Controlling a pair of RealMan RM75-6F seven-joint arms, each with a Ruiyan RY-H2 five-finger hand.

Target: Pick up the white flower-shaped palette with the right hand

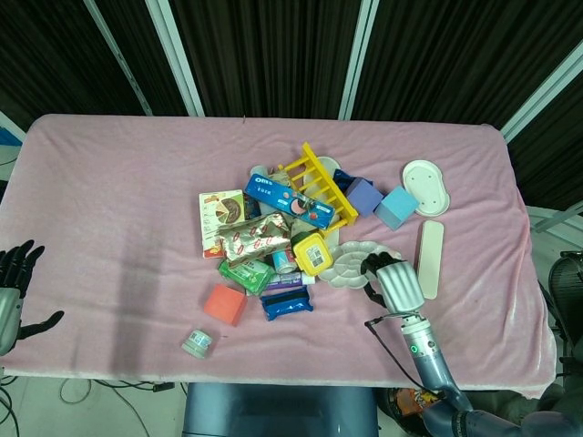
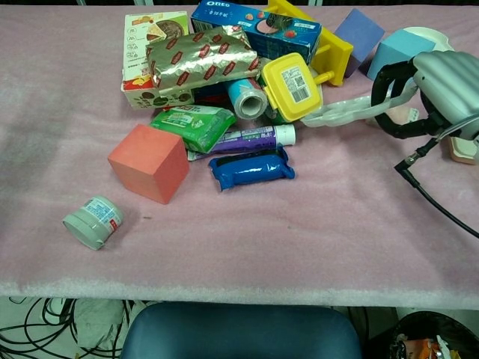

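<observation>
Right hand [image 2: 419, 93] apparently gripping white palette [image 2: 346, 114].

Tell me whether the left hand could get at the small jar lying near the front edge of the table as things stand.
Probably yes. The left hand holds nothing at the table's left edge, and the small jar lies alone on bare pink cloth, apart from the orange cube and the pile. Whether the arm stretches that far cannot be told.

Bright, even overhead light, soft short shadows, sharp w/ no glare; dark backdrop in head view.
</observation>
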